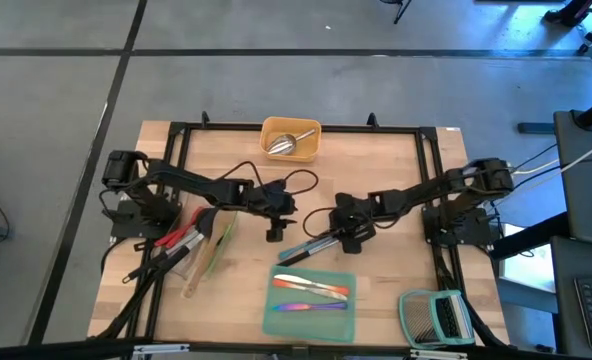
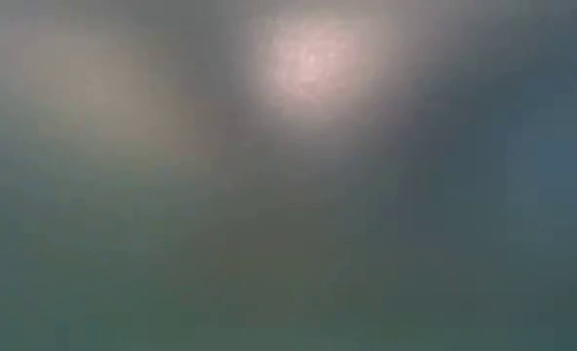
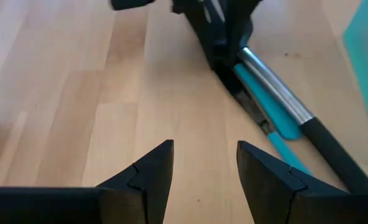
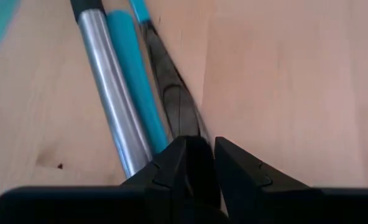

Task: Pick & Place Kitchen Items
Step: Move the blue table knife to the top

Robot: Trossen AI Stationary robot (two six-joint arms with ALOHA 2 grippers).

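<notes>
From above, the right hand (image 1: 351, 232) sits low over the blue-handled tool (image 1: 306, 247) mid-desk (image 1: 396, 290), beside the teal tray (image 1: 311, 318). Low view: blank. Left wrist: left hand (image 3: 204, 168) gapes, empty, waiting nearby. Right wrist: fingers (image 4: 174, 165) nearly closed, seemingly pinching the tool's thin black part for lifting.

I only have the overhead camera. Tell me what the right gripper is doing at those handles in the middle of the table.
Observer: Its wrist view shows the right gripper pinched shut on a thin dark utensil, not on the blue handle or the steel handle lying beside it.
Operator: Now report the left gripper.
Observer: The left gripper is open and holds nothing. It points across the bare table toward those same handles.
</notes>
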